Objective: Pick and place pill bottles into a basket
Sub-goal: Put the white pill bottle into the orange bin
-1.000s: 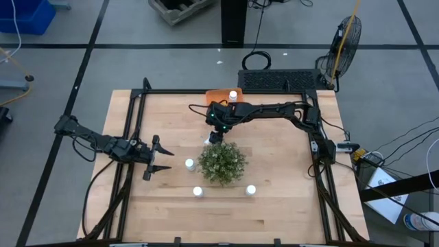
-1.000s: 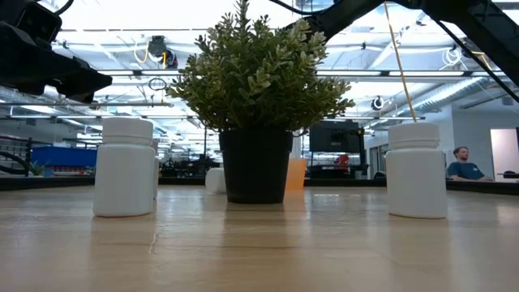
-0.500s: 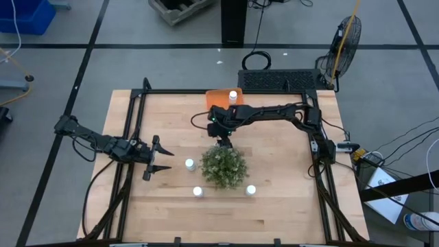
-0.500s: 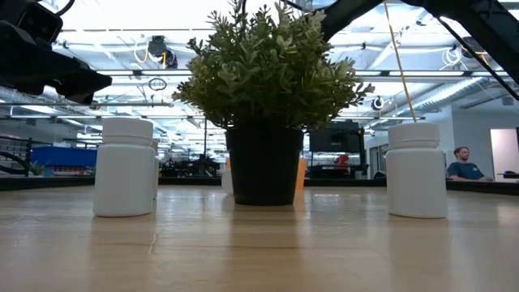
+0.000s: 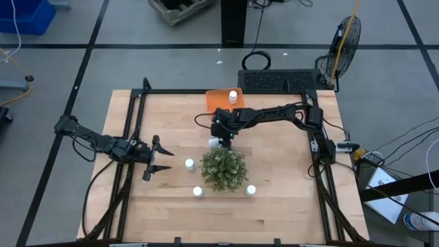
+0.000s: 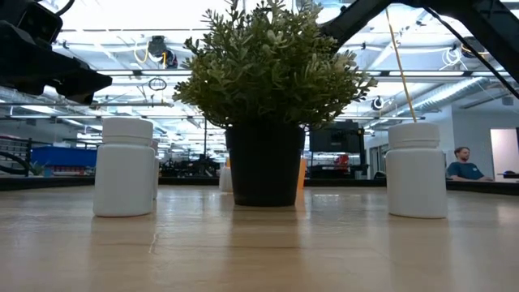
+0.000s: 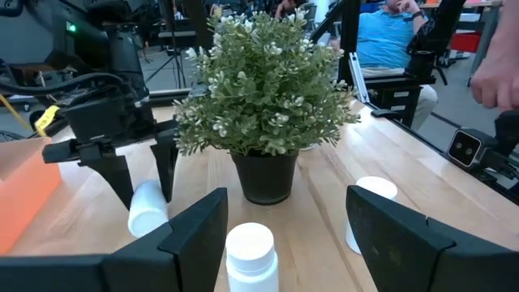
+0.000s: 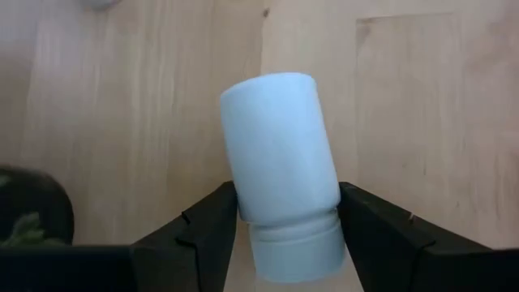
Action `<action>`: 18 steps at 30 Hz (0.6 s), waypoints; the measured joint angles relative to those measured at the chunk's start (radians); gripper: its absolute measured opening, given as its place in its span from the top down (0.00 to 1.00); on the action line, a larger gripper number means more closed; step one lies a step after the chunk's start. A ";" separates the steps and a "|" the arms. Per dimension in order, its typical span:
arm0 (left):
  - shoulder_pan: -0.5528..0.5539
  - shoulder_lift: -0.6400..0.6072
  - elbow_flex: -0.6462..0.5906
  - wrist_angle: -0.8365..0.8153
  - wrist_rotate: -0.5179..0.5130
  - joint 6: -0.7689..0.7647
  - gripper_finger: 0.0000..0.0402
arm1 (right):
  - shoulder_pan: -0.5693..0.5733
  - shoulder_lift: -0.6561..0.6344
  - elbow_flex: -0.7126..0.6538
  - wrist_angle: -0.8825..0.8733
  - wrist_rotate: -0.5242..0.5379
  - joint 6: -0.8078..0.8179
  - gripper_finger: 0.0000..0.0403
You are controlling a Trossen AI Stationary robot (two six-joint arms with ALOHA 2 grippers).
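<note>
My right gripper (image 5: 221, 140) stands just beyond the green potted plant (image 5: 223, 168), its fingers shut on a white pill bottle (image 8: 280, 170), which also shows in the left wrist view (image 7: 148, 208). The orange basket (image 5: 217, 99) sits at the table's far edge with one bottle (image 5: 233, 96) standing in it. Three more bottles stand upright on the table around the plant: one to its left (image 5: 189, 164) and two on its near side (image 5: 197, 191) (image 5: 251, 190). My left gripper (image 5: 163, 158) is open and empty at the table's left. My right gripper pinches the bottle between its two fingers (image 8: 212, 231), one on each side of the bottle near its narrower end (image 8: 296, 235). The fingers point down from above and lie across the bottle. The bottle sits tilted in the hold; I cannot tell whether its lower end touches the table.
The plant's pot (image 6: 263, 162) stands close in front of my right gripper. A black frame (image 5: 130, 137) runs along the table's left, far and right sides. People (image 7: 389, 36) are in the room beyond the table.
My right gripper has gone toward the table's near edge, up against the plant. The plant has slid a little toward the near edge. The bottle behind the plant has shifted a little toward the table's right edge with the gripper.
</note>
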 joint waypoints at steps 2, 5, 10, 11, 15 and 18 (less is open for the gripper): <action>0.000 0.000 0.000 0.000 0.000 -0.002 0.36 | -0.008 0.000 -0.008 0.009 -0.001 0.033 0.51; 0.000 0.000 0.000 0.000 0.000 -0.001 0.36 | -0.020 0.000 -0.009 0.012 -0.002 0.065 0.53; 0.000 0.000 0.000 0.000 0.000 -0.006 0.36 | -0.038 -0.009 -0.011 0.022 0.006 0.110 0.59; 0.000 0.000 0.000 0.000 0.000 -0.007 0.36 | -0.041 -0.010 -0.011 0.025 0.008 0.115 0.59; 0.000 0.000 0.000 0.004 0.000 -0.007 0.36 | -0.048 -0.023 -0.012 0.035 0.020 0.134 0.59; 0.000 0.000 0.000 0.005 0.000 -0.006 0.36 | -0.050 -0.029 -0.013 0.025 0.031 0.133 0.59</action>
